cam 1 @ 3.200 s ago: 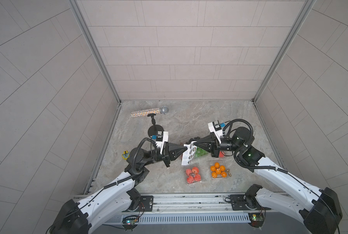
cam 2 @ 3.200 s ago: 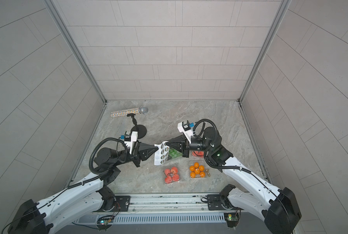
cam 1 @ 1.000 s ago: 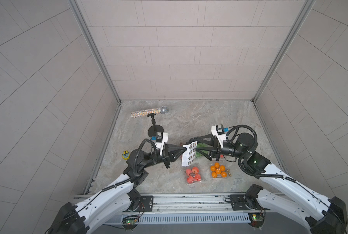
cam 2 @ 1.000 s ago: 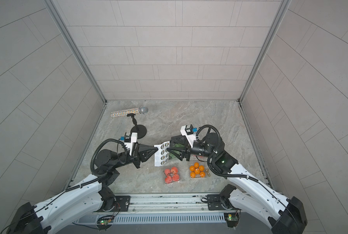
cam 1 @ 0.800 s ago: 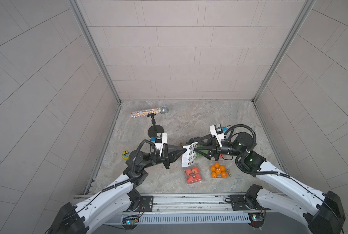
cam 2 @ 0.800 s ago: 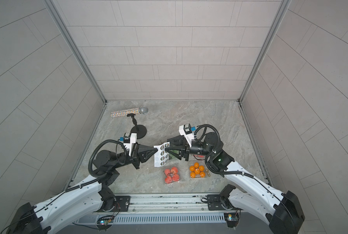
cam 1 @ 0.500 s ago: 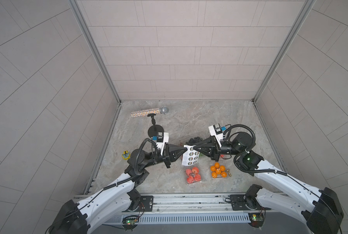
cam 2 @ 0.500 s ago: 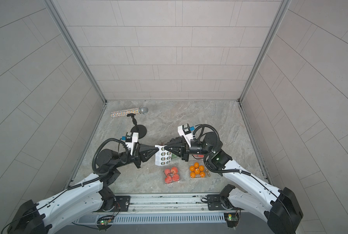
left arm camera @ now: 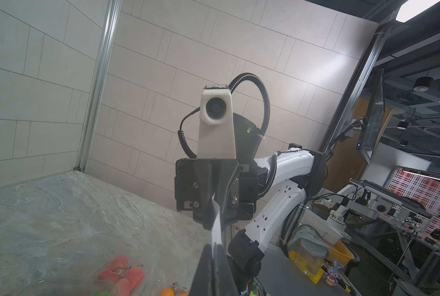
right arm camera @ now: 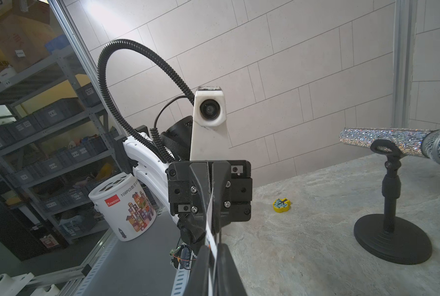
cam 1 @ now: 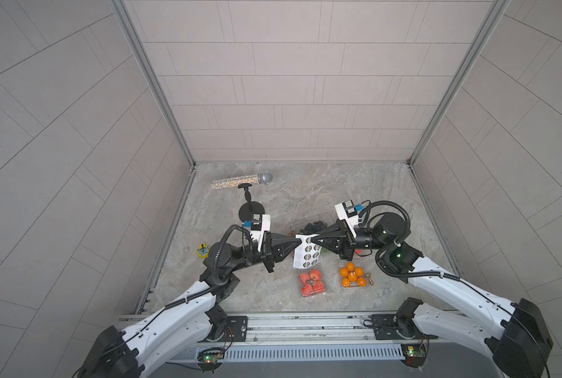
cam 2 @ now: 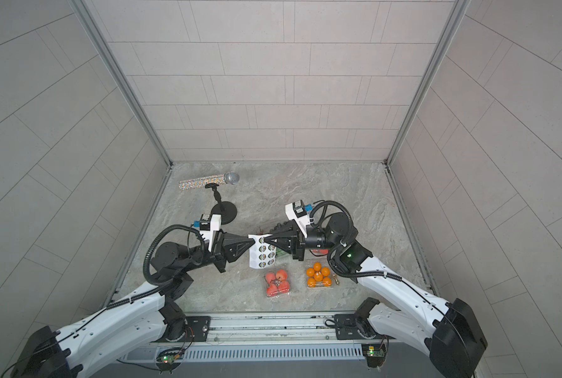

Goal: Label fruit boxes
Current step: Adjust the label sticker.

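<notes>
A white sticker sheet [cam 1: 305,256] hangs in the air between my two grippers, above the table's middle. My left gripper [cam 1: 299,243] is shut on its left edge. My right gripper [cam 1: 311,241] faces it, slightly open around the sheet's upper part. In the wrist views the sheet [left arm camera: 216,223] [right arm camera: 210,225] runs edge-on into each pair of jaws. Near the front lie a fruit box of red fruit [cam 1: 311,283] and one of oranges [cam 1: 352,277]. The sheet and right gripper mostly hide the box with dark berries [cam 1: 312,226]. More red fruit [cam 1: 358,261] shows under the right wrist.
A glittery microphone [cam 1: 242,179] sits on a black stand with a round base [cam 1: 251,212] at the back left. A small yellow toy [cam 1: 203,257] lies by the left wall. Metal rails [cam 1: 305,322] edge the table's front. A white bucket [right arm camera: 122,205] stands off the table.
My right gripper, open beside the sheet a second ago, has moved in and nearly shut around the sheet's upper part. The left gripper has kept its hold.
</notes>
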